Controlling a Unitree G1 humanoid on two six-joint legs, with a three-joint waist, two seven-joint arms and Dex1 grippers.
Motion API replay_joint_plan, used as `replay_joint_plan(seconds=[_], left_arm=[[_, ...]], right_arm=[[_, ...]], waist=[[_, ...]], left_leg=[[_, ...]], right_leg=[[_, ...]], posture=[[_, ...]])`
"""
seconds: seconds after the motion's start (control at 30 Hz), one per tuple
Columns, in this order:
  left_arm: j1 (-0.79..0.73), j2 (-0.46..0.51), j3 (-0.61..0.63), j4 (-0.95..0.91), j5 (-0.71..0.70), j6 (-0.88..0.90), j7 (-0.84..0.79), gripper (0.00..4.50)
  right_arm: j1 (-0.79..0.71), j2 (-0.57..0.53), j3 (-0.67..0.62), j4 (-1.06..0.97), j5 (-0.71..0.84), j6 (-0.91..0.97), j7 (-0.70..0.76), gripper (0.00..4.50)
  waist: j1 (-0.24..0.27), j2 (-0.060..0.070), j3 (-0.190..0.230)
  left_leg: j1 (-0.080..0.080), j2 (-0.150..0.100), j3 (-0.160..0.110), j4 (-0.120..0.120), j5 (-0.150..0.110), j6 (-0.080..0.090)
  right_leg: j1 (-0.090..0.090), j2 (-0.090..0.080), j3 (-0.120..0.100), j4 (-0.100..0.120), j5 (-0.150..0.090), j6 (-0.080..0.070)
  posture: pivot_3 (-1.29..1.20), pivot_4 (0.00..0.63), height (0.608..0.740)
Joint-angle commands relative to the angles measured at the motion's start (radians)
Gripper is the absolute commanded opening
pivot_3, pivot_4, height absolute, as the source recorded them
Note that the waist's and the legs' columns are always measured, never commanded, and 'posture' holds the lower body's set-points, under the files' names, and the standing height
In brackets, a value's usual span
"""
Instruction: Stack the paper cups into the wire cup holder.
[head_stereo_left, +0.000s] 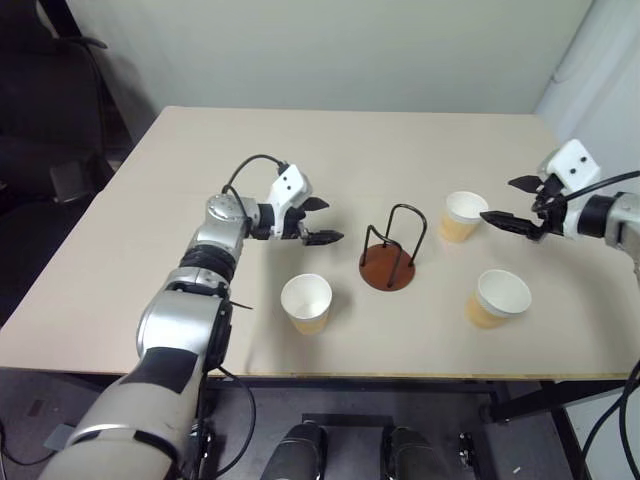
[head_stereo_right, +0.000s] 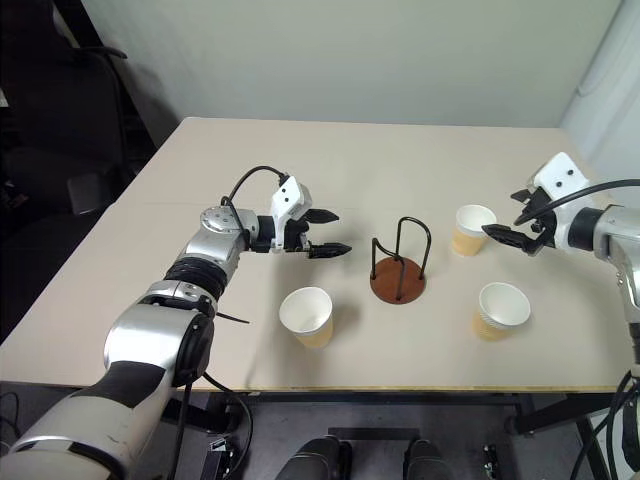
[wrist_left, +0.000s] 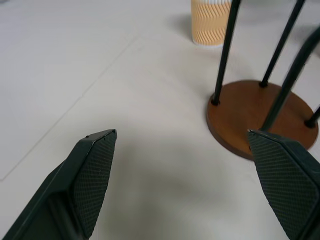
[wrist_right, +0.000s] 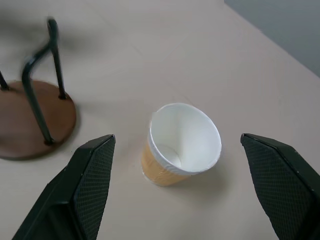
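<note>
Right gripper part open, empty, aimed at upright tan-orange paper cup just ahead. Left gripper open, empty, farther off.

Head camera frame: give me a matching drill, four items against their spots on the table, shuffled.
Items:
1. cup holder
2. left hand
3. right hand
4. front left cup

Spots:
A. open, beside the far right cup
B. near the table's front edge, left of the holder
C. mid-table, no cup in it
D. open, just left of the holder

Pairs: 1-C, 2-D, 3-A, 4-B
</note>
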Motion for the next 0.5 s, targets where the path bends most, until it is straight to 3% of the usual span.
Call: replay_joint_plan(seconds=[0.03,0.5], left_arm=[[-0.049,0.016,0.033,-0.017,-0.030,0.003,0.005,4.43],[-0.060,0.024,0.048,-0.025,-0.046,0.015,0.020,4.43]], right_arm=[[-0.065,0.003,0.044,0.095,-0.068,-0.090,0.049,4.09],[-0.310,0.149,0.184,0.607,-0.284,-0.371,0.113,4.09]], waist=[[-0.001,0.000,0.000],[-0.003,0.002,0.001]], left_leg=[[0.000,0.000,0.000,0.000,0.000,0.000],[0.000,0.001,-0.001,-0.002,-0.002,0.000]], right_leg=[[0.000,0.000,0.000,0.000,0.000,0.000],[-0.002,0.000,-0.001,0.001,0.001,-0.003]], posture=[[0.00,0.150,0.740],[0.00,0.150,0.740]])
